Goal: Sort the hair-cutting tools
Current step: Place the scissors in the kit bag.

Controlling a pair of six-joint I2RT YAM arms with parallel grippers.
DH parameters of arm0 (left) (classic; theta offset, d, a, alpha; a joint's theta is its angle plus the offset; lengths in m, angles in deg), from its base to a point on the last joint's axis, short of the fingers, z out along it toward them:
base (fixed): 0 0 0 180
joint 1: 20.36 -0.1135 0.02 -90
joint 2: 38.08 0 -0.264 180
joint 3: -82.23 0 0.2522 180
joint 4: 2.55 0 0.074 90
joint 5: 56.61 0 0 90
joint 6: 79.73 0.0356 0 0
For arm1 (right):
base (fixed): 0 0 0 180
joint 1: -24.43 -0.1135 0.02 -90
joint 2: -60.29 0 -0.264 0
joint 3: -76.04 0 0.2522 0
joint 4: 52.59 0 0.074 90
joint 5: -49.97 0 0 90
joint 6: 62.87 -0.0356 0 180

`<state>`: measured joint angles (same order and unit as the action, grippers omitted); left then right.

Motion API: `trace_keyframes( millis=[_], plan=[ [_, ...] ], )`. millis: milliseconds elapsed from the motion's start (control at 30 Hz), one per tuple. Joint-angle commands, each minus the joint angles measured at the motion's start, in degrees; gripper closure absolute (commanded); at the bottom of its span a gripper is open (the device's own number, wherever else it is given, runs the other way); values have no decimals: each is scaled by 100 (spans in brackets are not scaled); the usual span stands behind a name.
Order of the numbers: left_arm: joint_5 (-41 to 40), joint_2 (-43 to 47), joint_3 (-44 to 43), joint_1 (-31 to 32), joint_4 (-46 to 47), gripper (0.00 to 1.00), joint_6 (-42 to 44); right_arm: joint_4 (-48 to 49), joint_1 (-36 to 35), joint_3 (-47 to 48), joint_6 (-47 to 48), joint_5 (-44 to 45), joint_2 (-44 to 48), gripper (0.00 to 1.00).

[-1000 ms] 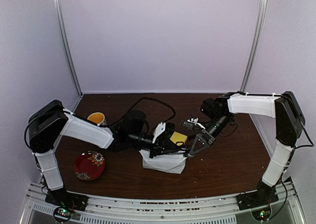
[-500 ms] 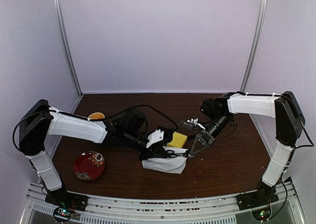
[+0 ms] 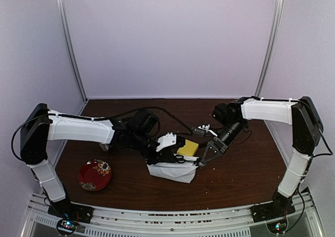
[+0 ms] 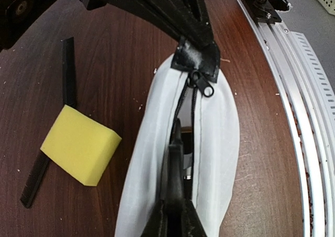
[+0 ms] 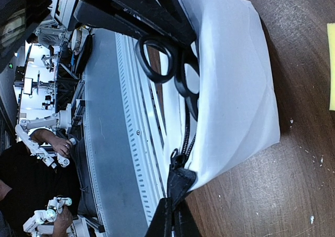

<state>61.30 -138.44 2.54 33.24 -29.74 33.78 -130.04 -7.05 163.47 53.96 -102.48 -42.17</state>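
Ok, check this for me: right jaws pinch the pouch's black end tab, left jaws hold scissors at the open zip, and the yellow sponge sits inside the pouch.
Only the sponge's place is wrong. The sponge lies on the table, beside the pouch and clear of it, over a black comb. The left wrist view shows this. The rest stands.

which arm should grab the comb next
Left. The left gripper holds the scissors at the pouch, with the comb close by beside the sponge. The right gripper pinches the pouch's tab, likely steadying it.
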Motion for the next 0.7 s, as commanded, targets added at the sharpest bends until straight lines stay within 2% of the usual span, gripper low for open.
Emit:
trace_keyframes(
  millis=[0, 133, 267, 433, 533, 667],
  plan=[
    [-235, -46, -269, -25, -364, 100, -156, -130, 11, 159, 78, 23, -29, 100],
    [-192, -155, -526, -13, -579, 100, -320, -156, 11, 205, 85, 32, -42, 100],
    [-358, -99, -531, 134, -862, 98, 133, -198, 11, 280, 107, 57, -74, 100],
    [-736, -60, -542, 279, -1039, 84, 64, -395, 11, 447, 216, 150, -164, 100],
    [-933, 33, -555, 290, -983, 74, -120, -419, 11, 477, 209, 328, -195, 95],
    [-1106, 325, -450, 290, -736, 70, -298, -174, 41, 373, 59, 816, -21, 88]
  ],
)
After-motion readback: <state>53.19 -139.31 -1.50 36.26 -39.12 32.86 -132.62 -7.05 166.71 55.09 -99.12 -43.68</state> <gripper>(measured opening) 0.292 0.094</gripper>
